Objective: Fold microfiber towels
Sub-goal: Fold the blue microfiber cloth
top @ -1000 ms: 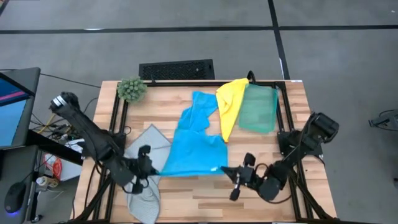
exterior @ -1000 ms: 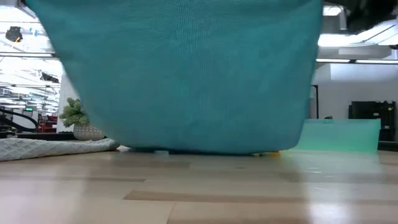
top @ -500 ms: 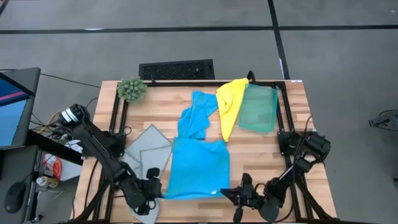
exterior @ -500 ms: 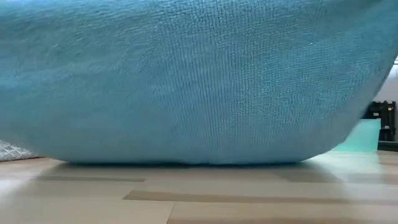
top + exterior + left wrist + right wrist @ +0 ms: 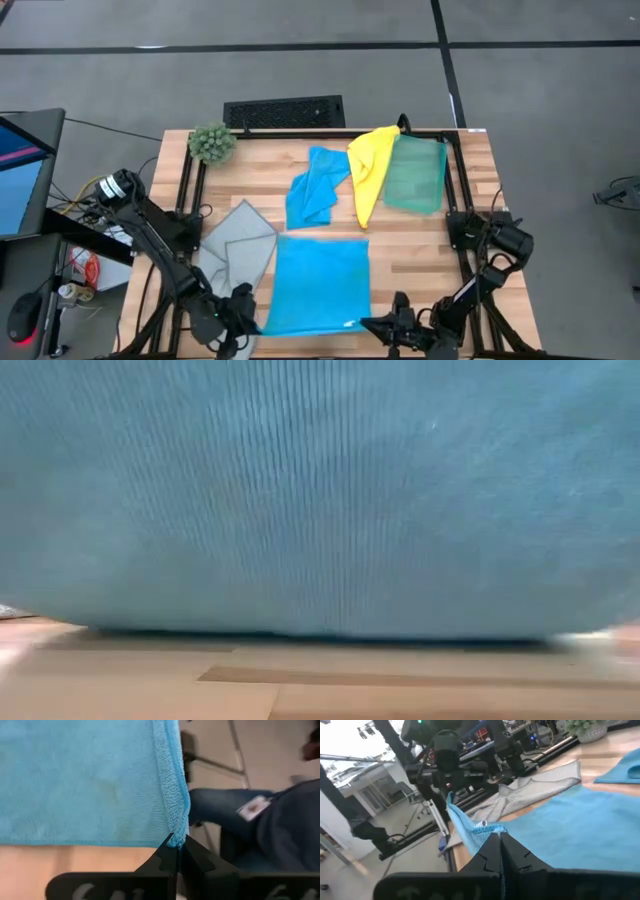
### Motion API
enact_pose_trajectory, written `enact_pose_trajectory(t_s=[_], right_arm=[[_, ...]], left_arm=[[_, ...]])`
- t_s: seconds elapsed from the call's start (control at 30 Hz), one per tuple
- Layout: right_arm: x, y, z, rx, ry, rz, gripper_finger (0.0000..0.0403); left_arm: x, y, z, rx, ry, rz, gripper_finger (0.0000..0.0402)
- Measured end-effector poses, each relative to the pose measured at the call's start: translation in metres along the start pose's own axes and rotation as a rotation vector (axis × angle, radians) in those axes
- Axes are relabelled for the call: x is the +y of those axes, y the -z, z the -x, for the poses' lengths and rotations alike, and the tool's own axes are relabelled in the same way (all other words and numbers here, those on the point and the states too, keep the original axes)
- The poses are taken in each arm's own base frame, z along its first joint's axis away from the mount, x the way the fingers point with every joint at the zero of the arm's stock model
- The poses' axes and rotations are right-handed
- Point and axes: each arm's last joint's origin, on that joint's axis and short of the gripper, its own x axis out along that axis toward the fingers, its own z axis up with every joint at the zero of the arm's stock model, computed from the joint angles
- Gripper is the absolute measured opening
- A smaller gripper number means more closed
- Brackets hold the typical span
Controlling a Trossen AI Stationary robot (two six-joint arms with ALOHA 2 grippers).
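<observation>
- Two tools held one blue towel by its near corners: the left tool was clamped on one corner, the right tool on the other, each with its fingers pressed together on the hem, as both wrist views showed.
- That towel was spread out with only its far part on the counter, its near edge at the counter's front edge and lifted just enough to fill the low view.
- The step in hand looked like laying out and squaring the towel before the first fold; no fold was made yet.
- Next, both corners would need carrying together toward the far edge, kept level so the halves meet squarely and the cloth does not drag or bunch.
- A second blue towel lay crumpled just beyond it, apart from it.
- The yellow towel overlapped the green towel at the far right.
- The grey towel lay partly folded at the left, just beside the spread one.
- None of those four looked finished.
</observation>
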Motion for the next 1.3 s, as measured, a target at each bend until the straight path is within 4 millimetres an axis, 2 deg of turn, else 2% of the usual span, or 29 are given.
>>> enact_pose_trajectory(t_s=[0.07,0.2,0.43,0.63,0.77,1.07,1.3], right_arm=[[-0.001,0.001,0.001,-0.001,0.006,0.014,0.0013],[-0.006,0.002,0.000,-0.040,0.079,0.065,0.0014],[-0.019,0.003,-0.019,-0.053,0.166,0.150,0.0015],[-0.045,0.009,-0.039,0.003,0.247,0.156,0.0013],[-0.059,0.010,-0.046,0.028,0.302,0.159,0.0015],[-0.070,0.009,-0.052,0.051,0.347,0.229,0.0010],[-0.077,-0.005,-0.046,0.090,0.388,0.319,0.0012]], left_arm=[[-0.004,0.000,0.001,-0.042,0.010,-0.026,0.0000],[0.000,0.000,0.002,-0.096,-0.077,-0.137,0.0000],[0.032,-0.007,-0.002,-0.025,-0.315,-0.174,0.0000],[0.049,-0.016,-0.003,-0.028,-0.449,-0.246,0.0000],[0.056,-0.023,-0.005,-0.027,-0.484,-0.300,0.0000],[0.073,-0.038,-0.007,-0.011,-0.557,-0.345,0.0000],[0.079,-0.043,-0.008,-0.003,-0.576,-0.361,0.0000]])
